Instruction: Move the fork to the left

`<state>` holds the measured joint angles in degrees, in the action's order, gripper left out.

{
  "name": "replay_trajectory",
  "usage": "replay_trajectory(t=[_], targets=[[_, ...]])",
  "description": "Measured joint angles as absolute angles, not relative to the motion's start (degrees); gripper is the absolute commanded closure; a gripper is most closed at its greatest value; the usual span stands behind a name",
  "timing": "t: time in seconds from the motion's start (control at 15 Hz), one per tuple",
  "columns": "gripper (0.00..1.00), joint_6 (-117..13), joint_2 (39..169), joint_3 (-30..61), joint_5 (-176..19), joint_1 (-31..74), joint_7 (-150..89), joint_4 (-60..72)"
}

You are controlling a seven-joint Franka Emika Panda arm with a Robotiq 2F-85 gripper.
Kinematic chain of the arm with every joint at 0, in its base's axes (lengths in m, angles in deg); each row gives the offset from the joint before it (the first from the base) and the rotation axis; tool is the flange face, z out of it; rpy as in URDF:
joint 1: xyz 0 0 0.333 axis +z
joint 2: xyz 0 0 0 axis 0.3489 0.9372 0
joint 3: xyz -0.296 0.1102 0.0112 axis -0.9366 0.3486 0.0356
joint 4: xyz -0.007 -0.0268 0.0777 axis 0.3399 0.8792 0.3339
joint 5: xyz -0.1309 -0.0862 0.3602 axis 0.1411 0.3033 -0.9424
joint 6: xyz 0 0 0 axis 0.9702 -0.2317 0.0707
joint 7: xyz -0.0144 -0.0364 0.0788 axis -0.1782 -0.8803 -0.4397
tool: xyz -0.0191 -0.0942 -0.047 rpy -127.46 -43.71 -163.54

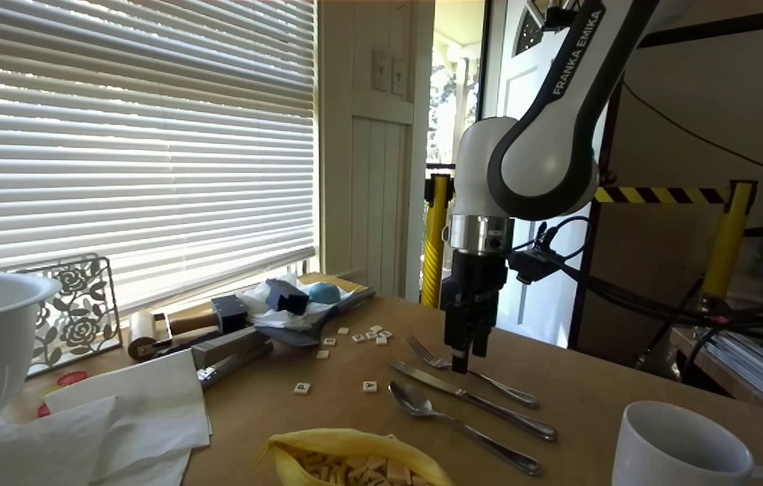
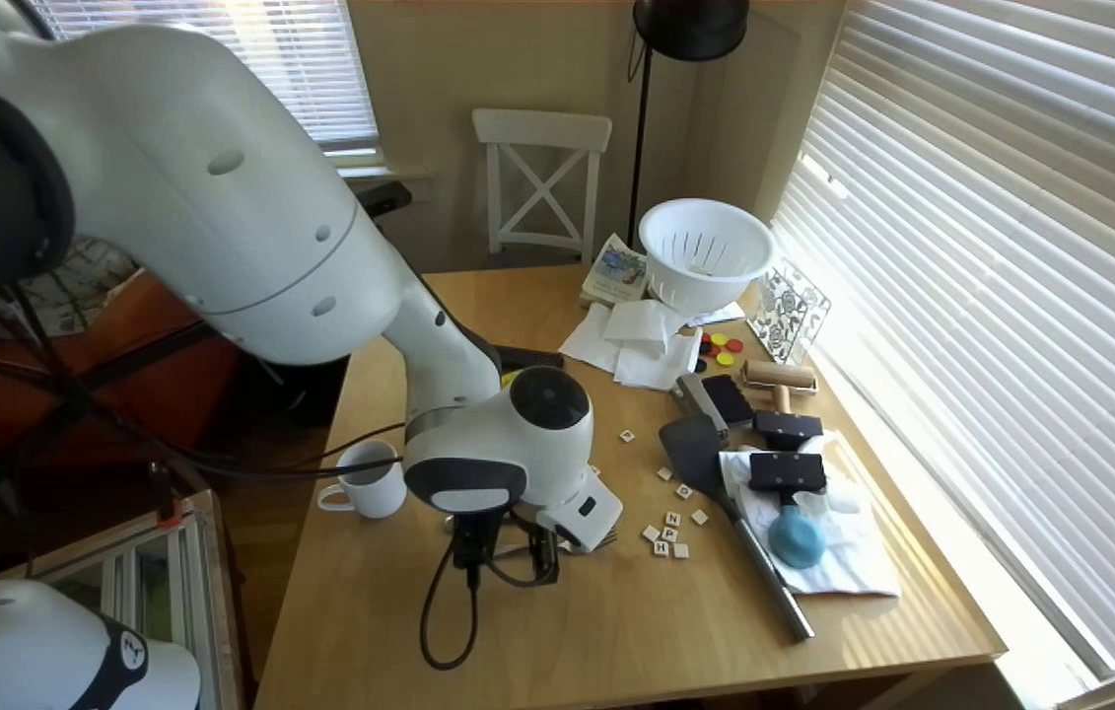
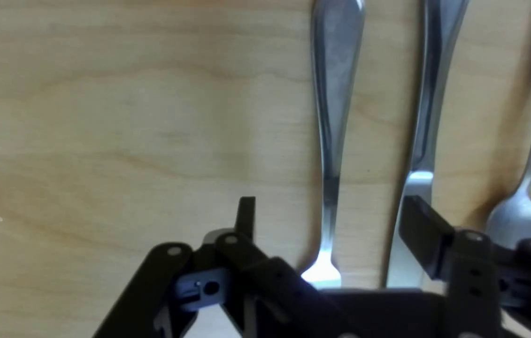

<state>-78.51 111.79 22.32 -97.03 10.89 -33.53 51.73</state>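
The silver fork (image 3: pixel 333 117) lies flat on the wooden table, its handle toward the top of the wrist view and its tines hidden behind the gripper. In an exterior view the fork (image 1: pixel 506 390) lies beside a knife (image 1: pixel 509 417) and a spoon (image 1: pixel 415 398). The knife (image 3: pixel 427 117) and spoon (image 3: pixel 519 220) are right of it in the wrist view. My gripper (image 3: pixel 328 202) is open and empty, with the fork's neck between its spread fingers; the right finger overlaps the knife. In an exterior view the gripper (image 1: pixel 470 354) points down just above the fork.
A white mug (image 1: pixel 651 459) stands near the cutlery handles. A yellow pouch (image 1: pixel 347 435) holds letter tiles, and several loose tiles (image 1: pixel 370 387) lie near the spoon and fork. A spatula (image 2: pixel 774 577), paper napkins and a white colander (image 2: pixel 705 286) are farther off.
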Motion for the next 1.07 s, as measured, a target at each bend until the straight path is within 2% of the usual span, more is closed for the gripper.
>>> replay_trajectory(t=[0.07,0.33,0.4,0.47,0.53,0.6,0.67,0.8,0.93,1.07], targets=[[0.33,-78.5,112.0,22.3,-97.0,10.9,-33.5,51.7],[0.52,-78.5,112.8,22.3,-97.0,10.9,-33.5,51.2],[0.51,-78.5,113.0,22.3,-97.0,10.9,-33.5,51.0],[0.58,-78.5,113.1,22.3,-97.0,10.9,-33.5,50.9],[0.71,-78.5,113.2,22.3,-97.0,10.9,-33.5,50.9],[0.73,-78.5,113.3,22.3,-97.0,10.9,-33.5,50.8],[0.84,-78.5,113.3,22.3,-97.0,10.9,-33.5,50.8],[0.98,-78.5,113.4,22.3,-97.0,10.9,-33.5,50.7],[1.00,-78.3,113.4,22.4,-97.0,10.9,-33.5,50.7],[0.97,-78.1,113.4,22.4,-97.0,10.9,-33.5,50.7]])
